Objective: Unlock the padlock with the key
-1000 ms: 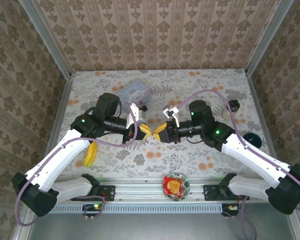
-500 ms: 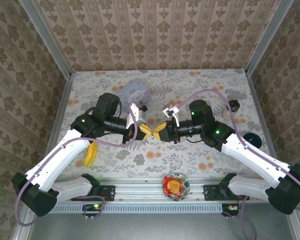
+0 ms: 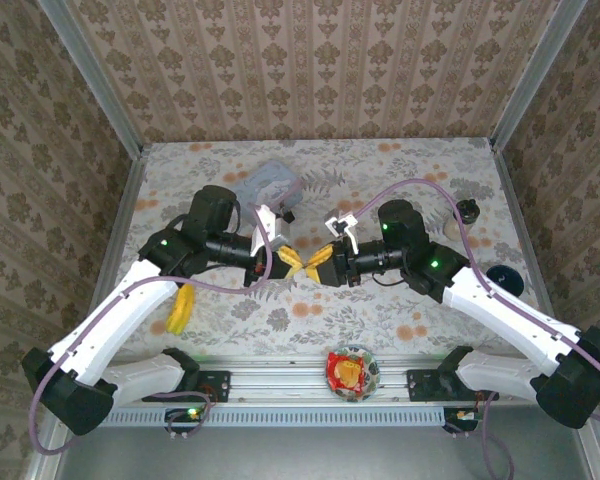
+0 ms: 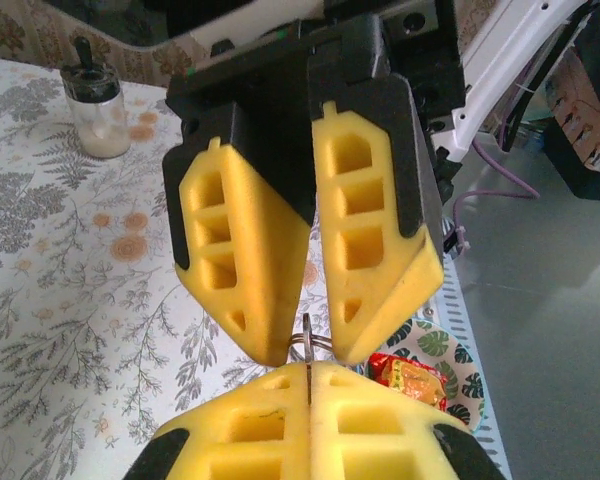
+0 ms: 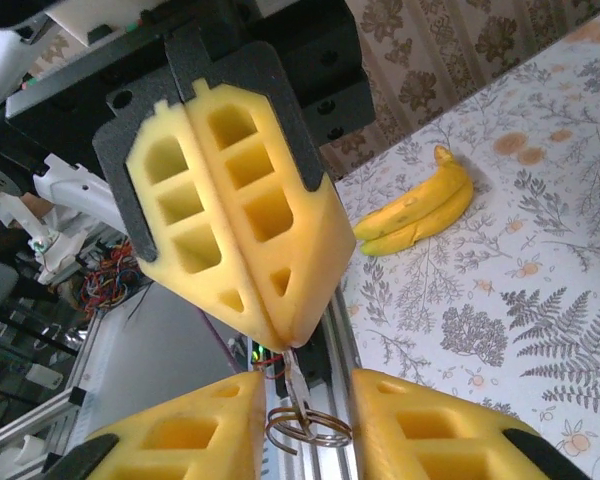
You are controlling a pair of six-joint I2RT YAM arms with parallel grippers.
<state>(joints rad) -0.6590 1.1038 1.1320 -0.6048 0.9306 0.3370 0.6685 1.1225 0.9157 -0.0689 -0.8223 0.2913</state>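
Above the middle of the table my two grippers meet tip to tip. My left gripper (image 3: pixel 292 260) (image 4: pixel 308 378) is shut on the key (image 4: pixel 307 335) (image 5: pixel 297 388), a thin metal sliver sticking out of its yellow pads. The key's wire ring (image 5: pixel 325 432) hangs in the gap of my right gripper (image 3: pixel 318 263) (image 5: pixel 305 432), whose jaws stand apart on either side of it. A tiny black boxy thing (image 3: pixel 290 213) beside the tin looks like the padlock; its shackle is too small to make out.
A pale blue tin (image 3: pixel 271 183) lies behind the left gripper. Bananas (image 3: pixel 182 308) (image 5: pixel 420 205) lie at the left. A bowl with a red snack packet (image 3: pixel 350 372) sits on the front rail. At the right stand a small bottle (image 3: pixel 467 212) and a black round thing (image 3: pixel 503 277).
Both grippers have stayed tip to tip over the table's middle. The right gripper's jaws stand a little wider around the key ring than before.
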